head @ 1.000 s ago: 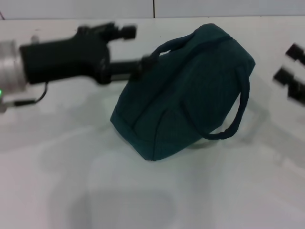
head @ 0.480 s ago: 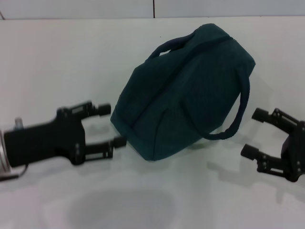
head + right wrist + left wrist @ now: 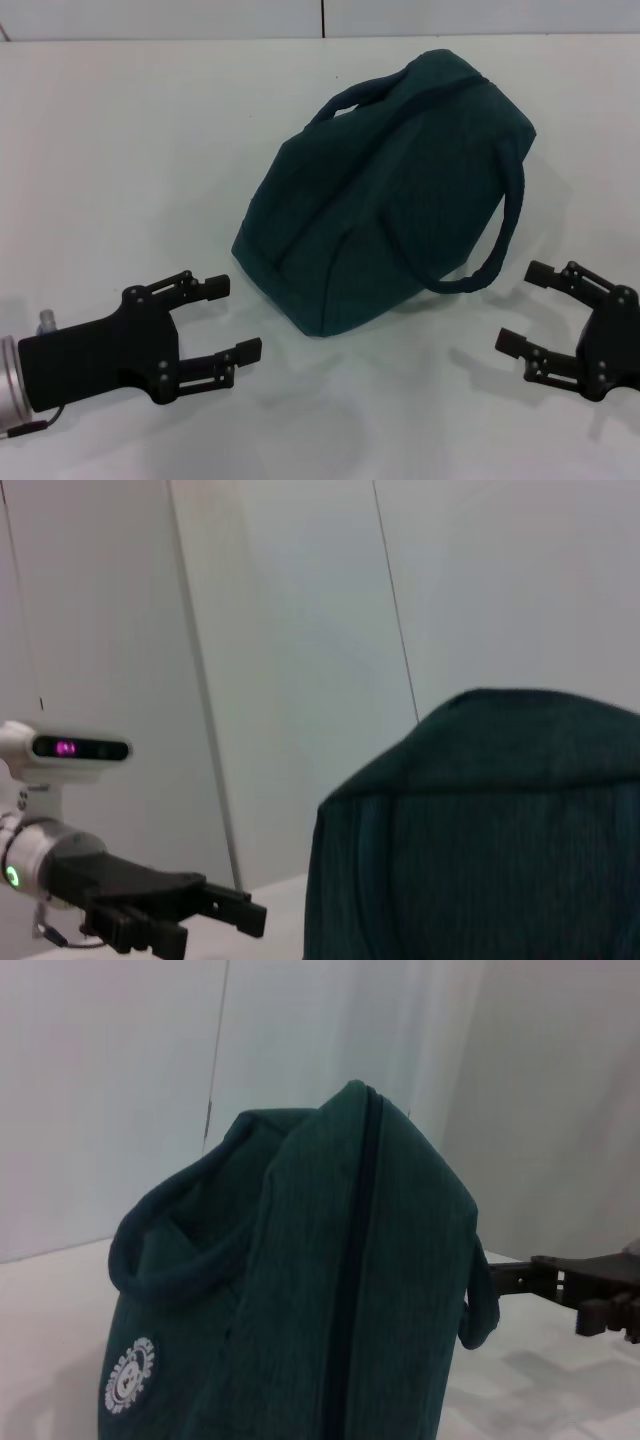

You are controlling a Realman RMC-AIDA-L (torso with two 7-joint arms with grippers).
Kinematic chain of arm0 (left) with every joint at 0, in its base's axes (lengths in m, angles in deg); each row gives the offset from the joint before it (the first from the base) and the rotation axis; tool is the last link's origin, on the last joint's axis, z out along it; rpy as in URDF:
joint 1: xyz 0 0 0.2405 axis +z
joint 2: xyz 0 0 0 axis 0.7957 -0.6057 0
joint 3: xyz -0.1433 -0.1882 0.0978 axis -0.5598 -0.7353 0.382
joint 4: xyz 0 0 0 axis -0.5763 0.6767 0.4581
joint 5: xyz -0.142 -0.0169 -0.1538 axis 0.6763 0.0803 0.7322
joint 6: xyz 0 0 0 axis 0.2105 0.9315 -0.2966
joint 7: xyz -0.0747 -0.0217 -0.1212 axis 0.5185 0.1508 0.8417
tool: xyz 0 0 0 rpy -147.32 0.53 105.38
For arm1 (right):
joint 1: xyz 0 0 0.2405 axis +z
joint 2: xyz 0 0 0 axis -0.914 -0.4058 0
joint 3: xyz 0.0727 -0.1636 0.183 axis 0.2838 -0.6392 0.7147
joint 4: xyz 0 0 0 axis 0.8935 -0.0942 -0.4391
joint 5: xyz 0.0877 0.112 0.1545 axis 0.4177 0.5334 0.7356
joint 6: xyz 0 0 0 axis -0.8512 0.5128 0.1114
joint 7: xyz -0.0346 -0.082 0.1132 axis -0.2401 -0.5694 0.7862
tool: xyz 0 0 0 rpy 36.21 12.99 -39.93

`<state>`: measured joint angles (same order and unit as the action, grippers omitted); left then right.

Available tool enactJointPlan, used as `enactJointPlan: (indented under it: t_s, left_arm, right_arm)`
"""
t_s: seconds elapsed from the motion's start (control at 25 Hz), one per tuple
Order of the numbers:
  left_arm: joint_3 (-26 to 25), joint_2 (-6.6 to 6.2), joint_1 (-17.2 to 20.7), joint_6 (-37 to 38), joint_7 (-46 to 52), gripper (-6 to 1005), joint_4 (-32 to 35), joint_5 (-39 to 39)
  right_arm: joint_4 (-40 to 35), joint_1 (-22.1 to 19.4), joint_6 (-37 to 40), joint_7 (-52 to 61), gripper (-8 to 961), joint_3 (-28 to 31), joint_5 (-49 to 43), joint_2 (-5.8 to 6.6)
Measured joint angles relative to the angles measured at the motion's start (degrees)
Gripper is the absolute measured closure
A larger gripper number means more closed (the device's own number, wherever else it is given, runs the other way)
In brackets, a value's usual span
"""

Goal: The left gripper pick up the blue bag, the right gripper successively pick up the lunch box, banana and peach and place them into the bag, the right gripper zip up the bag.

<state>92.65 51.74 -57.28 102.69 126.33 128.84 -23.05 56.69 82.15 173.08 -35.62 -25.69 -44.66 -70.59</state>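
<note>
The blue bag (image 3: 385, 190) is dark teal with two loop handles and stands zipped shut in the middle of the white table. It also shows in the left wrist view (image 3: 300, 1300) and the right wrist view (image 3: 490, 830). My left gripper (image 3: 232, 318) is open and empty, low at the front left, apart from the bag. My right gripper (image 3: 525, 307) is open and empty at the front right, near the bag's hanging handle (image 3: 495, 240). The lunch box, banana and peach are out of view.
The white table (image 3: 120, 150) lies all around the bag. A white wall with a vertical seam (image 3: 322, 18) rises behind it. The right gripper shows far off in the left wrist view (image 3: 580, 1285), the left gripper in the right wrist view (image 3: 150, 905).
My left gripper has drawn back from the bag's far handle and come down to the front left. My right gripper has also drawn back to the front right. The bag has not moved.
</note>
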Motion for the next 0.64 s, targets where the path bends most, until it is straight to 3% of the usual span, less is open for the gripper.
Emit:
enactJointPlan:
  t_s: [0.64]
  left_arm:
    - [-1.59,0.04,-0.25,1.61,-0.71,169,-0.78,-0.01]
  right_arm:
    - [0.12,0.25,-1.72,-0.38,67,-0.73,-1.30,-0.17]
